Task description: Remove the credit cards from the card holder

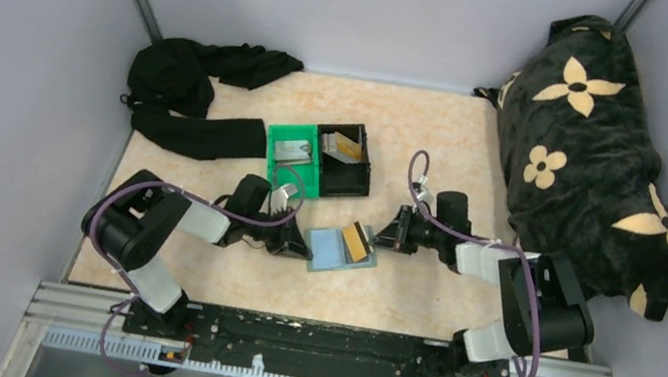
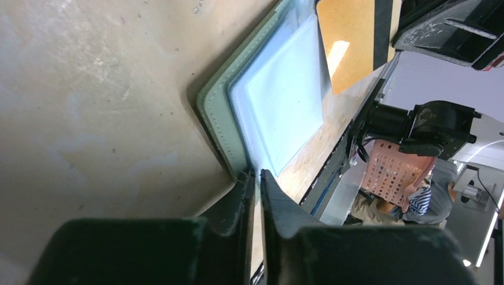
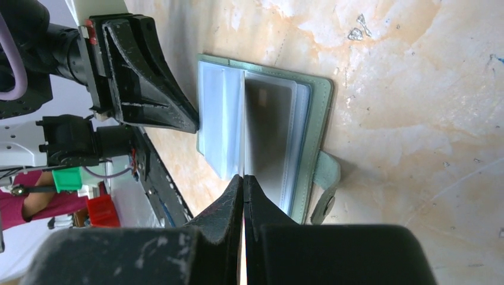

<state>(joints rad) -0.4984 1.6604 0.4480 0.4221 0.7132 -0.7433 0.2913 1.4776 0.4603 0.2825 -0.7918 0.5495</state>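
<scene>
1. The left gripper (image 2: 254, 177) had its jaws nearly together, only a thin slit between them, nipping the near corner of the card holder (image 2: 221, 119).
2. The right gripper (image 3: 243, 178) had its jaws pressed tight together, tips above the edge of the clear sleeves (image 3: 223, 130). A thin card was caught between them.
3. The card holder lay open and flat on the table (image 1: 441, 125) between the two grippers, the left one at its left edge and the right one at its right.
4. A tan-gold striped card (image 1: 355, 242) was held up over the holder's right panel, in the right gripper's tips.
5. The holder's snap tab (image 3: 325, 178) stuck out from the outer edge on the right gripper's side.
6. Behind the left gripper stood a green bin (image 1: 279, 139) with a grey card (image 1: 292, 149) in it.
7. Touching it on the right was a black bin (image 1: 361, 181) holding a tan card (image 1: 347, 147).
8. A black cloth (image 1: 194, 90) lay at the far left corner, and a flowered blanket (image 1: 599, 150) was heaped at the right.
</scene>
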